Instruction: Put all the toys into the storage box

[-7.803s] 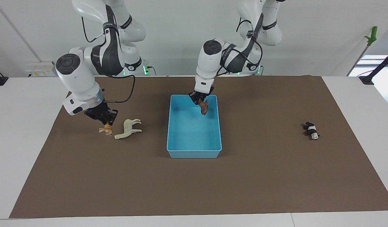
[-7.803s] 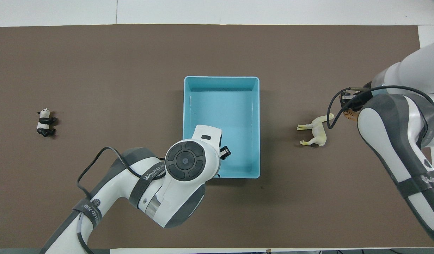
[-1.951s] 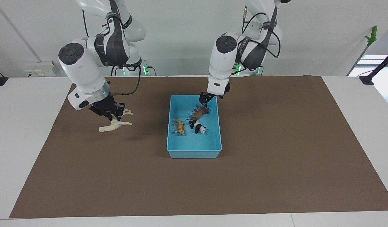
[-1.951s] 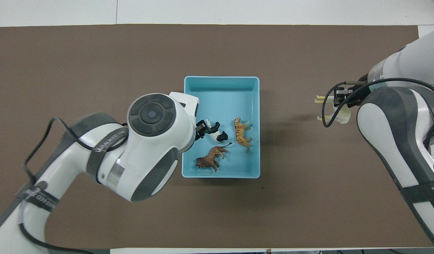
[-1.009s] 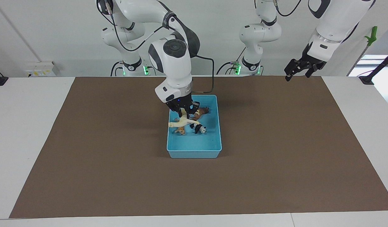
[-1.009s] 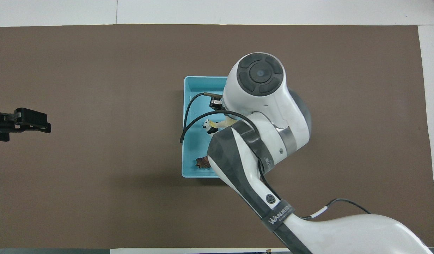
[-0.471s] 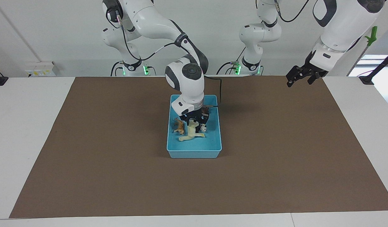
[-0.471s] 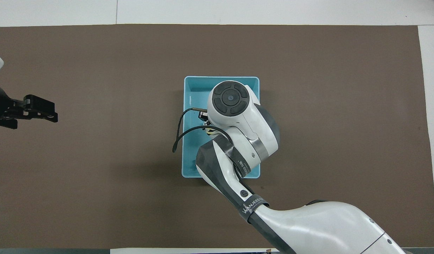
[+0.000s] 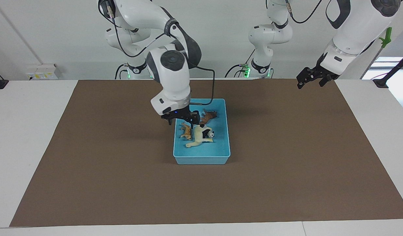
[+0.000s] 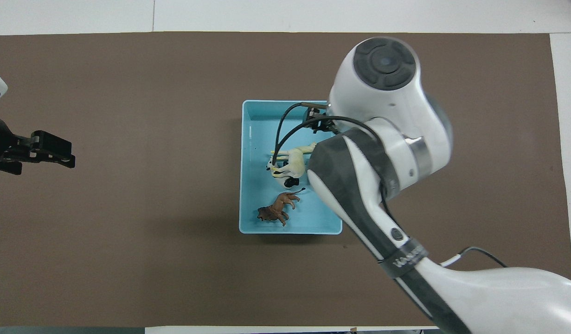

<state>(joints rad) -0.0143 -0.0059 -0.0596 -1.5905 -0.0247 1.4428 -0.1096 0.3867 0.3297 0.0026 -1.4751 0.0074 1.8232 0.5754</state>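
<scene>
I see my right claw (image 9: 180, 120) hanging open and empty over the light blue plastic storage box (image 9: 221, 153), all four small plastic animal toys (image 9: 199, 133) inside. My left claw (image 9: 312, 78) waits open, raised over the bench's (image 9: 24, 131) left-arm end.

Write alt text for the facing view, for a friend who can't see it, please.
A light blue storage box on a brown mat holds four toy animals: a cream-white one lying partly over a panda, a tiger and a brown one. The right end effector hangs open over the box's edge; the left end effector waits raised at the mat's corner.
</scene>
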